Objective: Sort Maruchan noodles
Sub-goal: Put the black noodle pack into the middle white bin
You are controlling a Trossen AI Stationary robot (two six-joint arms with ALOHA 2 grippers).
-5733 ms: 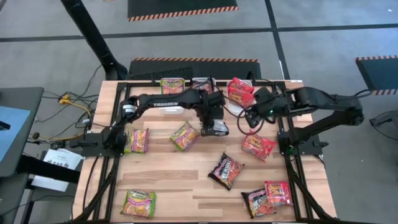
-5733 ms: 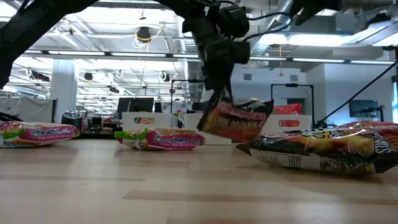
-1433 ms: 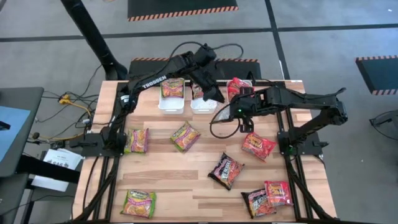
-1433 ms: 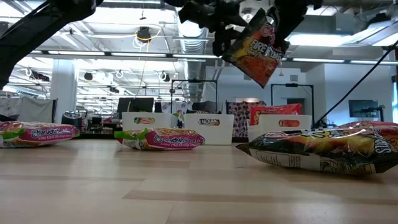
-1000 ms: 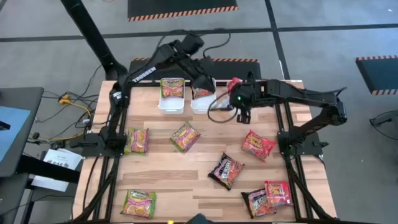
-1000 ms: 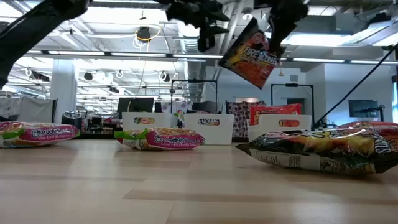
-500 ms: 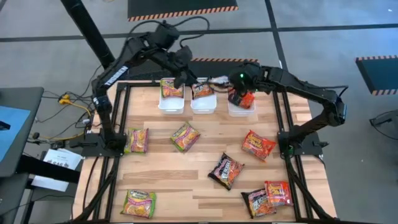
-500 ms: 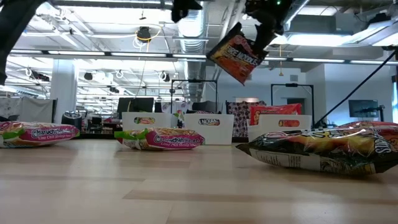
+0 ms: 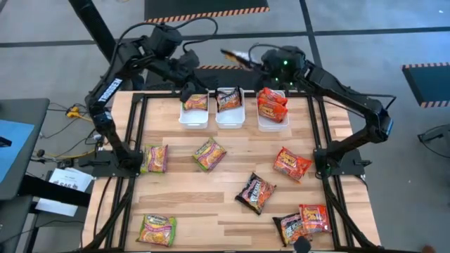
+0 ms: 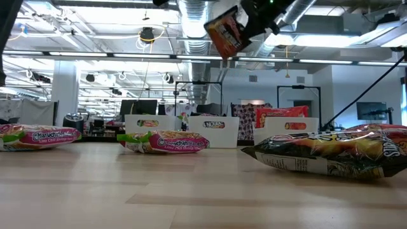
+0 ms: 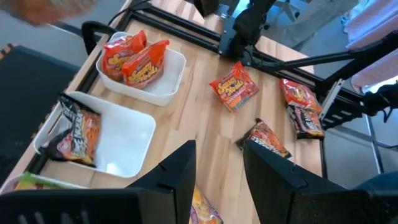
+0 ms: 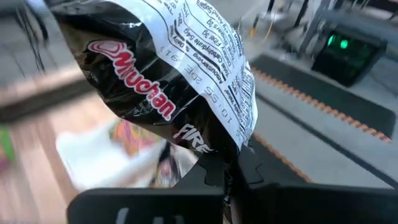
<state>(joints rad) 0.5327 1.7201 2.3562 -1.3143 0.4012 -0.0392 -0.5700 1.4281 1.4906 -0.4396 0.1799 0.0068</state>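
Observation:
Three white bins stand along the far edge: the left bin (image 9: 195, 107) holds a green-yellow packet, the middle bin (image 9: 230, 105) a dark one, the right bin (image 9: 272, 107) red ones. My right gripper (image 9: 256, 58) is beyond the far edge, high up, shut on a dark Maruchan packet (image 9: 238, 54) (image 10: 226, 28). My left gripper (image 9: 191, 83) hovers open above the left bin's far end, nothing between its fingers (image 11: 180, 177). Several loose packets lie flat on the table, such as a green-yellow one (image 9: 209, 154), a dark one (image 9: 256, 192) and a red one (image 9: 292, 164). My right gripper pinches the dark packet by one end (image 12: 214, 158) between its two fingers. It comes at it roughly level from the table's right. The packet sticks out ahead of the fingers, tilted and lifted clear, high above the table.
More packets lie at the left edge (image 9: 156, 159), the near left corner (image 9: 156, 229) and the near right corner (image 9: 314, 218), beside a dark one (image 9: 290, 228). Bare wood (image 9: 183, 197) shows in the table's middle left. Black frame rails run along both sides.
My right gripper has risen and swung from in front of the right bin past the far edge, toward the left, turning and shutting on the dark packet on the way. My left gripper has lifted away from the middle bin toward the table's left and far edge.

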